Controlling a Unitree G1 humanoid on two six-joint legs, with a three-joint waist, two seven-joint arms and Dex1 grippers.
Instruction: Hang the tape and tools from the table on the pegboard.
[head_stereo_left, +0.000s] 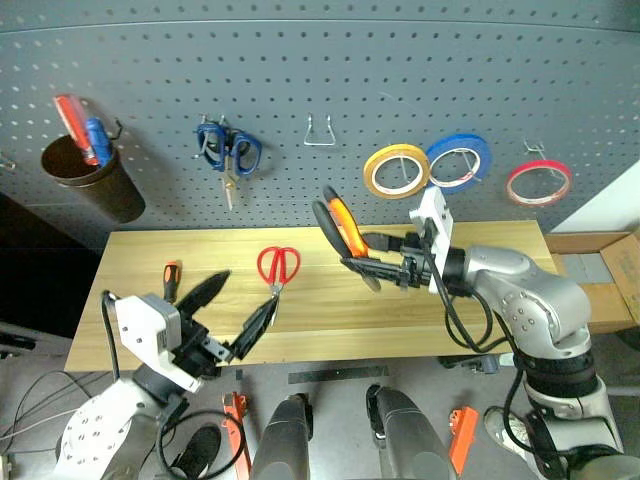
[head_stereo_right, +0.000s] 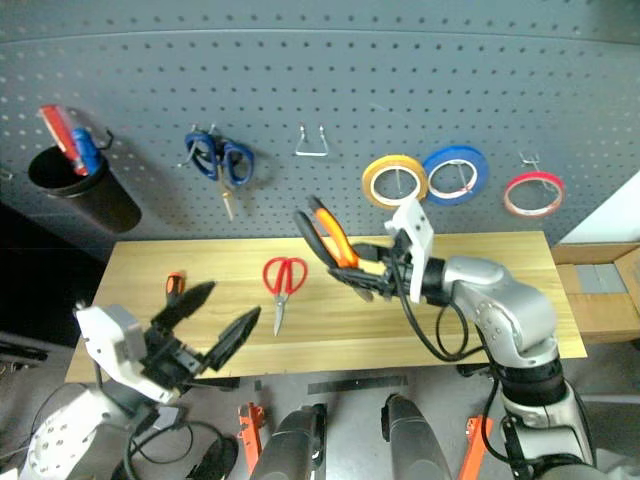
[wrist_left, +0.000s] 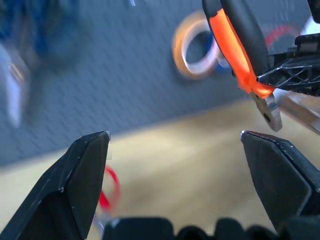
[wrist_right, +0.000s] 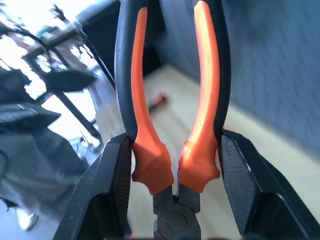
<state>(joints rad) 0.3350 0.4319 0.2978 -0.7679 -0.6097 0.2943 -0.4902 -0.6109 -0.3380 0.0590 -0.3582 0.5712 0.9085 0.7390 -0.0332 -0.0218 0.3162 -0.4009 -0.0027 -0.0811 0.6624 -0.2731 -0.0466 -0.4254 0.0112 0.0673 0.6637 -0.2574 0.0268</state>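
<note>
Two head cameras look down over a light wooden table (head_stereo_left: 420, 310) set against a dark grey pegboard (head_stereo_left: 300, 80), and they give the whole layout. The right wrist camera instead shows a close look at the pliers (wrist_right: 172, 125), whose orange-and-black handles rise between that gripper's two black fingers (wrist_right: 107, 190), which press against the handles from either side. From the head views, the right gripper (head_stereo_left: 385, 262) holds those pliers up off the table, handles pointing up toward the board, below an empty wire hook (head_stereo_left: 319, 133). The left wrist camera looks out between its own widely spread fingers (wrist_left: 82, 175) and catches the pliers and the right gripper from the side, with blurred tape rings on the board behind. The left gripper (head_stereo_left: 235, 310) hovers over the near left part of the table with nothing between its fingers. Red-handled scissors (head_stereo_left: 277, 270) lie flat on the table just beyond it, and a slim screwdriver (head_stereo_left: 171, 279) with an orange-and-black handle lies to the left of its far finger. A dark cup (head_stereo_left: 90, 180) hangs at the board's left end, holding a red tool and a blue one. Blue-handled scissors (head_stereo_left: 229, 150) hang nearby. Yellow tape (head_stereo_left: 396, 170), blue tape (head_stereo_left: 459, 160) and the red tape (head_stereo_left: 538, 182) hang in a row at the right.
</note>
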